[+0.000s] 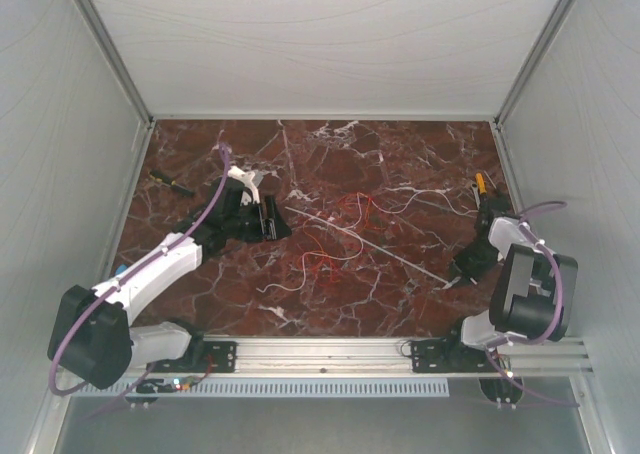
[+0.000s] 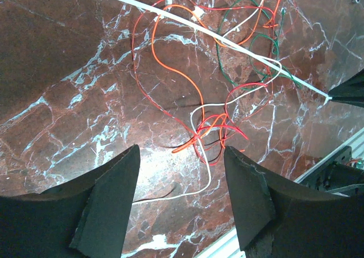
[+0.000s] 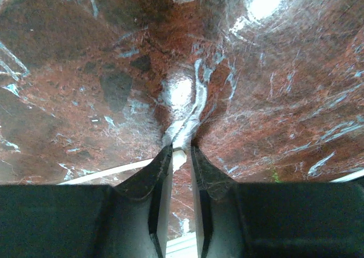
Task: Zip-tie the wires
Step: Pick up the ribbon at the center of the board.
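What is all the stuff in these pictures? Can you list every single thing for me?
table: one, dark red marble with white veins, under everything.
walls: three, white, around the table.
wires: a loose tangle, red, orange, white and green, mid-table.
zip tie: one, pale grey-white, slanting across the tangle.
small things: two, black and yellow, far left and far right of the table; too small to name.
cables: two, purple, looping at the left and the right.
left hand: one, black, open, above the table beside the wires.
right hand: one, black, shut on the zip tie's end.
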You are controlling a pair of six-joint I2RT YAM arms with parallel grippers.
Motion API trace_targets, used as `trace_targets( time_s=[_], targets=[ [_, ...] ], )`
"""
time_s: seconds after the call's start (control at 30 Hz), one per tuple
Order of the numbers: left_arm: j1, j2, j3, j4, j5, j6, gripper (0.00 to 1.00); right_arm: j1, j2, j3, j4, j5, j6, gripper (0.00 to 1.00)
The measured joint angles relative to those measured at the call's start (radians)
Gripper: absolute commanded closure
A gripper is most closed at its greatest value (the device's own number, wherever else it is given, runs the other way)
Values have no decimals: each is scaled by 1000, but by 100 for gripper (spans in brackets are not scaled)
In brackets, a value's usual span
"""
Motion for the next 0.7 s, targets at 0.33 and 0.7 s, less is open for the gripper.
trace_targets(
  time_s=[0.33, 0.7],
  targets=[
    [0, 0, 0, 0, 0, 0, 39, -7, -2, -4, 1, -3, -5, 78],
    [0, 0, 0, 1, 0, 0, 40, 13, -10, -8, -1, -10, -15, 84]
  ],
)
